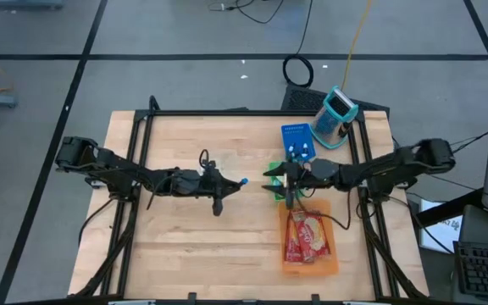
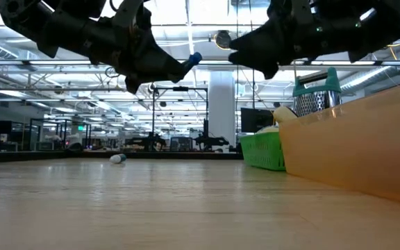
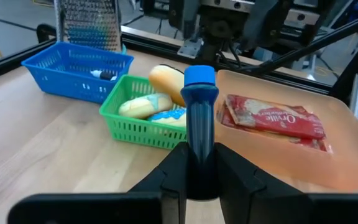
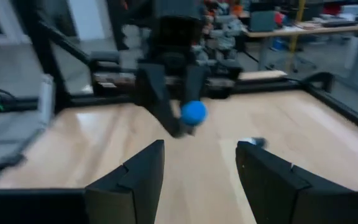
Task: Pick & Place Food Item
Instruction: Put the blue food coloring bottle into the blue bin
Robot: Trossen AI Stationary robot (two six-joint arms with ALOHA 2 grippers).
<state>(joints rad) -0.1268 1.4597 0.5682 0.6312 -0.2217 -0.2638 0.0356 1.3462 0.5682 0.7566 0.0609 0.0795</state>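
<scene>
The left gripper (image 3: 197, 177), raised above mid-table, is clamped on a blue-capped marker (image 3: 199, 118) aimed at the right gripper (image 4: 197, 165), whose fingers are spread, empty, above the green basket (image 3: 143, 127).

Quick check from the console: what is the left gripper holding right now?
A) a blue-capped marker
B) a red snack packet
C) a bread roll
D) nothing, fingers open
A: in the left wrist view the left gripper has its fingers closed on a blue-capped marker, while the red snack packet lies in the orange tray.
</scene>
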